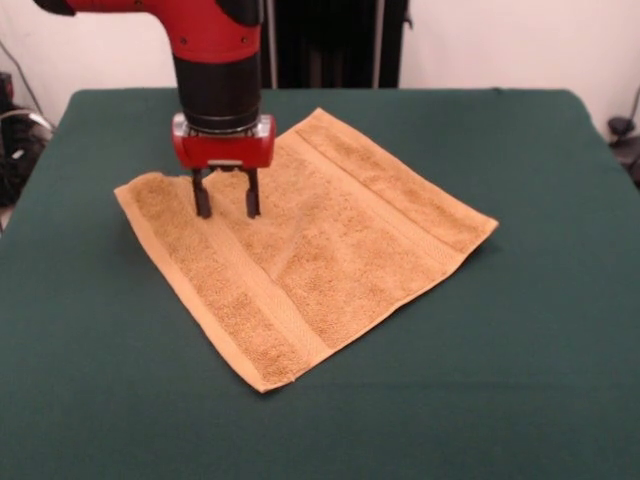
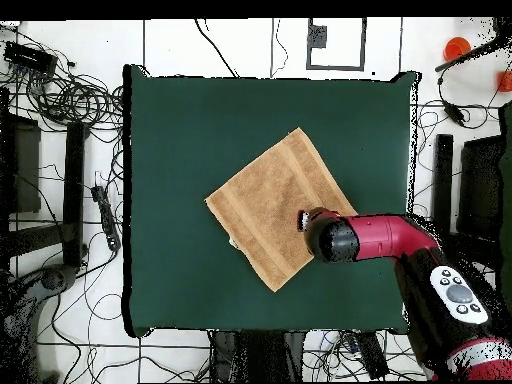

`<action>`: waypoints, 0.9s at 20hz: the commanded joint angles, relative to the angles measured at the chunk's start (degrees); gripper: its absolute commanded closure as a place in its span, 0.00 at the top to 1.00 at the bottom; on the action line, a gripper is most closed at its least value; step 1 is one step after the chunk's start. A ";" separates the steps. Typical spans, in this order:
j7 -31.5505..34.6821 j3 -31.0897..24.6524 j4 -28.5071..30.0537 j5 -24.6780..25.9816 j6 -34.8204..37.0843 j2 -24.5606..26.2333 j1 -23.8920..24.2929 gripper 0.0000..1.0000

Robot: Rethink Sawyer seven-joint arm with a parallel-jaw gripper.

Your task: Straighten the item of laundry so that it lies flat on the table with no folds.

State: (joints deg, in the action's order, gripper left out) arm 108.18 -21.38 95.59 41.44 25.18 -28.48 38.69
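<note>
The golden-tan towel [image 1: 310, 250] lies spread on the dark green table [image 1: 500, 380], turned like a diamond, with woven border bands along two sides and a slight crease through its middle. It also shows in the overhead view [image 2: 275, 200]. My gripper [image 1: 226, 208] hangs from the red arm over the towel's far left part, near that corner. Its two black fingers [image 1: 202, 197] are apart and point down, tips at or just above the cloth, holding nothing. In the overhead view the arm's red wrist [image 2: 335, 238] covers most of the gripper and the towel's corner there.
The table [image 2: 180, 140] is far larger than the towel, with green surface on all sides of it. Cables and equipment lie on the floor around the table [image 2: 60, 100]. A black stand [image 1: 330, 40] is behind the robot.
</note>
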 commanded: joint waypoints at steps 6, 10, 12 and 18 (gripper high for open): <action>-6.51 -5.86 -4.11 3.62 -3.69 5.39 -0.55 1.00; -6.49 -5.03 -5.95 4.86 -4.46 6.85 -1.17 1.00; -7.42 -5.22 -6.24 5.17 -3.95 7.03 -1.21 1.00; -9.77 -5.37 -6.57 4.39 -0.23 6.19 -0.92 1.00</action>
State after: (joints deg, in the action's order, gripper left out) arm 108.18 -21.39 94.74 42.06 24.36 -26.77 38.80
